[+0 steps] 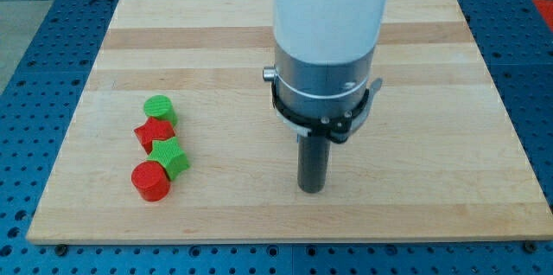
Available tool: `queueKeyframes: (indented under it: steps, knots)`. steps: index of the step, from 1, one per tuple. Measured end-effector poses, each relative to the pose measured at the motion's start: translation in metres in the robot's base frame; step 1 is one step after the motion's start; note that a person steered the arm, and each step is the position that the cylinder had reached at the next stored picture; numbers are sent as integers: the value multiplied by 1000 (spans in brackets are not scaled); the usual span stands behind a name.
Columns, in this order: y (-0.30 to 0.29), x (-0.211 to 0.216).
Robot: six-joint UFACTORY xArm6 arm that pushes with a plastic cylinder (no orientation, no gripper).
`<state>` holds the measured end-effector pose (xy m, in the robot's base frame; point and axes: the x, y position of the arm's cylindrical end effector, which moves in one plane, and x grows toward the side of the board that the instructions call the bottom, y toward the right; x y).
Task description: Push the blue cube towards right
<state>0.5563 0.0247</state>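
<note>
Wooden board [432, 67], my tip [311, 190] well right of green cylinder [160, 108], red cylinder [150, 181]

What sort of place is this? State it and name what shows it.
Probably a robotics lab bench: a pale wooden board lies on a blue perforated mounting table, and my tip stands right of four small red and green blocks. No blue cube shows.

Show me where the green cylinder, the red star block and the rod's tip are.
green cylinder [159, 106], camera view, its top face
red star block [154, 131], camera view, its top face
my tip [311, 190], camera view, the rod's lower end
</note>
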Motion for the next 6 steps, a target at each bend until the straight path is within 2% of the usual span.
queueKeyframes:
  steps: [2, 3, 5, 6]
  knots:
    - [-44, -36]
    - [-32, -55]
    - [53, -62]
    - [73, -63]
